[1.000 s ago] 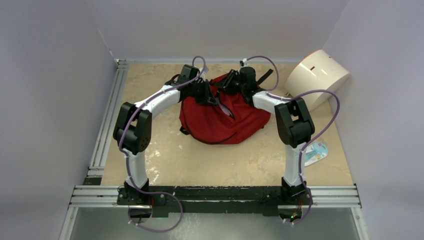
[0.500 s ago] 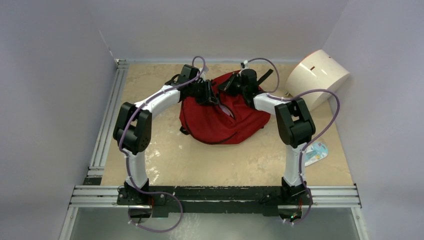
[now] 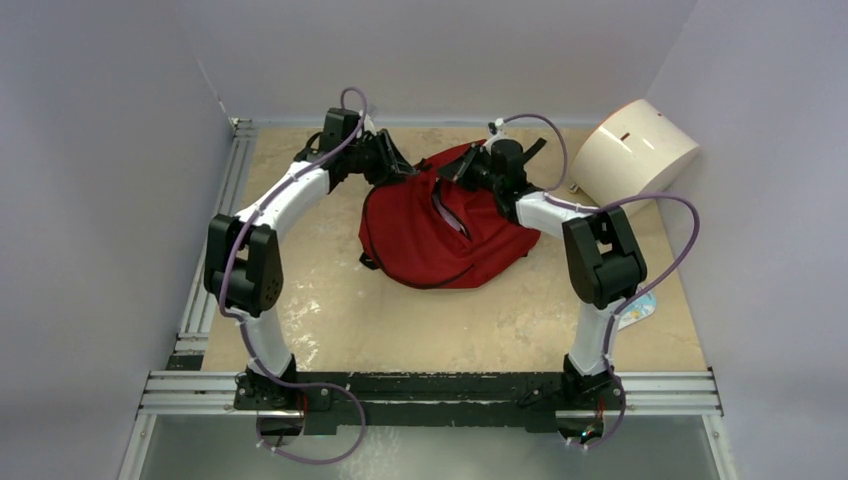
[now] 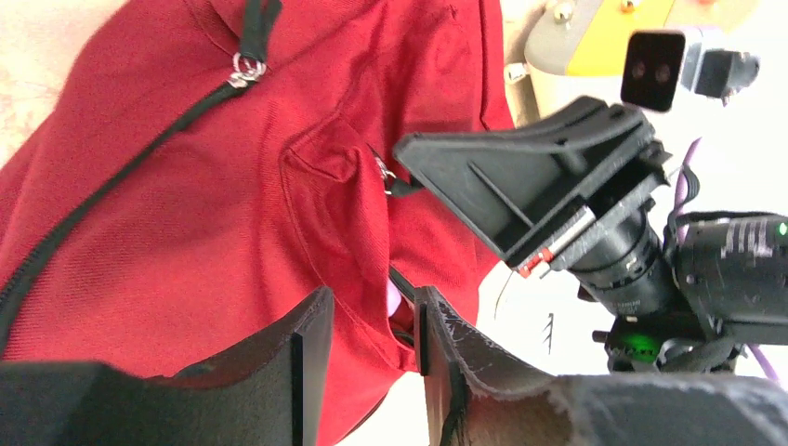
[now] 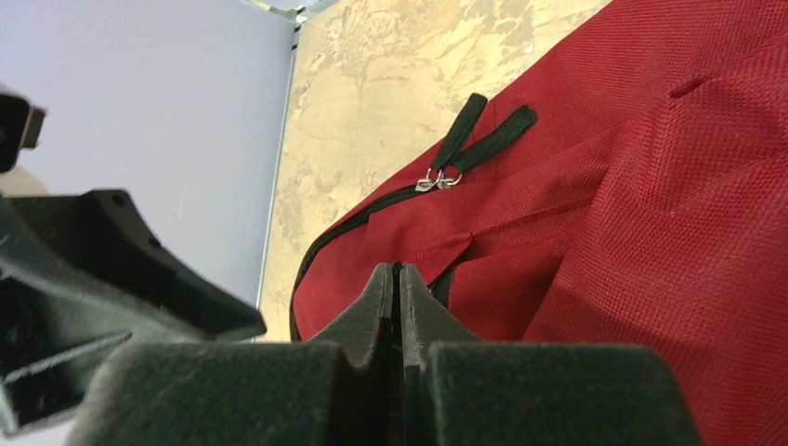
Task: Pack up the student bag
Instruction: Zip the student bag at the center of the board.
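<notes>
The student bag (image 3: 440, 230) lies slumped toward the far side of the tan table (image 3: 330, 300), right between the two arms. The white rounded box (image 3: 635, 155) sits off by the right wall, and a small pale-blue packet (image 3: 632, 305) lies well apart beside the right arm. The left gripper (image 4: 372, 302) hovers at the bag's upper left edge with its jaws spread, red fabric showing through the gap and nothing clamped. The right gripper (image 5: 396, 271) is down on top of the bag, fingers pressed flat together, tips right at a fabric fold. In the left wrist view a little zipper pull (image 4: 386, 174) sits just under that tip, and whether it is actually pinched is too close to call. The main black zipper (image 4: 93, 200) runs closed up to its pair of pull tabs (image 5: 465, 139), which nobody is touching.

So this reads as the zipping-up stage: a pocket gapes with a pale item already inside. The next move calls for the right gripper to draw a pull along its track. The left needs to close on the cloth nearby and brace it, because this soft fabric will bunch and drag rather than let the slider run
</notes>
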Action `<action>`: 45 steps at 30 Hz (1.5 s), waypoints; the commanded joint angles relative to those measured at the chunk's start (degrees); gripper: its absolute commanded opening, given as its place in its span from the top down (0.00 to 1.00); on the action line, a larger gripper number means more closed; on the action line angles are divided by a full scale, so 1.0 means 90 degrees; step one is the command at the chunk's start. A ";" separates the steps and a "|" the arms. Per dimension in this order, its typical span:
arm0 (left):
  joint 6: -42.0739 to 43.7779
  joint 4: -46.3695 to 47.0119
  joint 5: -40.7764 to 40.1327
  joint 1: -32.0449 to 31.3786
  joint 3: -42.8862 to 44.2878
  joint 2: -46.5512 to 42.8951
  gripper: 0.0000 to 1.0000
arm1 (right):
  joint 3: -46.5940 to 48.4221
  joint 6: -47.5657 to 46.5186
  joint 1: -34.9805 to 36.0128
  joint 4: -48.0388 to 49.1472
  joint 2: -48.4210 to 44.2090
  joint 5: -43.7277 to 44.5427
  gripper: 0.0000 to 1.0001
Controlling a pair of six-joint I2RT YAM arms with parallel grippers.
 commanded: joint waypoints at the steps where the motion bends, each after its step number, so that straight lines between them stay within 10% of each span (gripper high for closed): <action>1: -0.0267 0.0006 -0.0076 0.0037 0.0528 0.0317 0.63 | -0.0171 0.0053 -0.0033 0.0557 -0.0414 -0.0307 1.00; 45: -0.1358 0.0014 0.0346 -0.0342 0.1896 0.1944 0.61 | -0.1142 0.0059 -0.0031 0.1998 -0.1002 -0.0645 1.00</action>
